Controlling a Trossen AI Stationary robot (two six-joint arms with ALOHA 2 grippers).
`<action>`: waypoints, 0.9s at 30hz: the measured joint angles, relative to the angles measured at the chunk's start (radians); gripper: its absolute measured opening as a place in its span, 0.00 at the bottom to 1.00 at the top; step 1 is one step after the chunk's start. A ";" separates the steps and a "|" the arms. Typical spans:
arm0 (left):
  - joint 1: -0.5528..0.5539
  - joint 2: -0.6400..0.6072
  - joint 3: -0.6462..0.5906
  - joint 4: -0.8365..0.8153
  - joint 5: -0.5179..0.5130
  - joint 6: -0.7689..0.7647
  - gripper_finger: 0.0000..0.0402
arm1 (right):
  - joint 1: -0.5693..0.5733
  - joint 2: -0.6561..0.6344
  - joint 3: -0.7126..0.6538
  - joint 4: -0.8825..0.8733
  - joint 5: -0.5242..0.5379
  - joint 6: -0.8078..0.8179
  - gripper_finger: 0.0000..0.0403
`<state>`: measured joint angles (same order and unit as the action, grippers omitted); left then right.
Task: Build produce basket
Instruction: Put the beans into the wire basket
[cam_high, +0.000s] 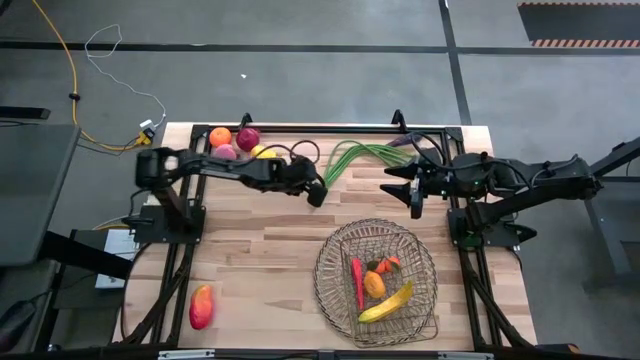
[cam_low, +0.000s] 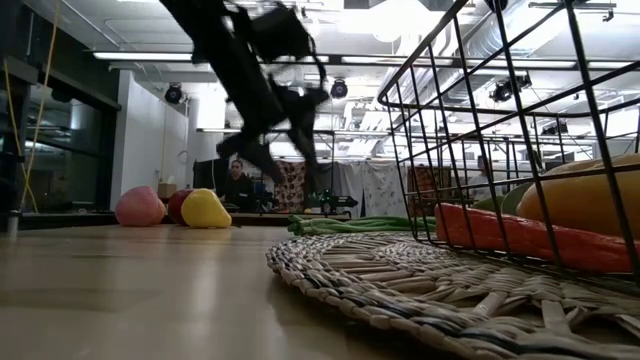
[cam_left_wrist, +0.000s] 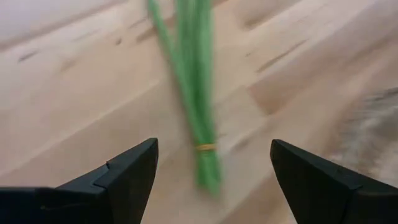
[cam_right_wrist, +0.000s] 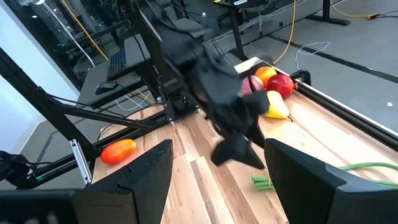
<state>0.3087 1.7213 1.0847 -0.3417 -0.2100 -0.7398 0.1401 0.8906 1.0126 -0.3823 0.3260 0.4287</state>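
The long green beans (cam_high: 362, 154) lie flat on the table at the far middle, bound by a yellow band (cam_left_wrist: 205, 147) near their left end. My left gripper (cam_high: 319, 194) is open and hovers over that banded end (cam_left_wrist: 208, 168), which shows between its fingers without touching them. My right gripper (cam_high: 414, 198) is open and empty, just right of the beans and beyond the basket. The wire basket (cam_high: 330, 290) stands at the near right and holds a red chilli (cam_high: 357, 283), an orange (cam_high: 374, 284), a banana (cam_high: 386, 304) and a carrot.
An orange (cam_high: 219, 136), a dark red apple (cam_high: 248, 138), a pink peach (cam_high: 226, 152) and a yellow pear (cam_high: 262, 152) sit at the far left. A red-yellow mango (cam_high: 201, 306) lies at the near left. Bare wood spans the table's middle (cam_high: 260, 250).
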 joint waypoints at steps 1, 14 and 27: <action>0.005 0.030 0.009 -0.001 0.001 0.008 0.74 | 0.000 0.000 0.000 -0.002 0.000 0.000 0.61; 0.012 0.191 0.032 0.081 0.051 0.019 0.74 | 0.000 0.000 0.000 -0.003 0.019 0.000 0.61; -0.029 0.228 0.033 0.081 -0.036 0.075 0.63 | 0.000 0.000 0.000 -0.019 0.024 0.000 0.61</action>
<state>0.2794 1.9488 1.1175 -0.2604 -0.2461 -0.6649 0.1398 0.8909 1.0126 -0.4017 0.3496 0.4290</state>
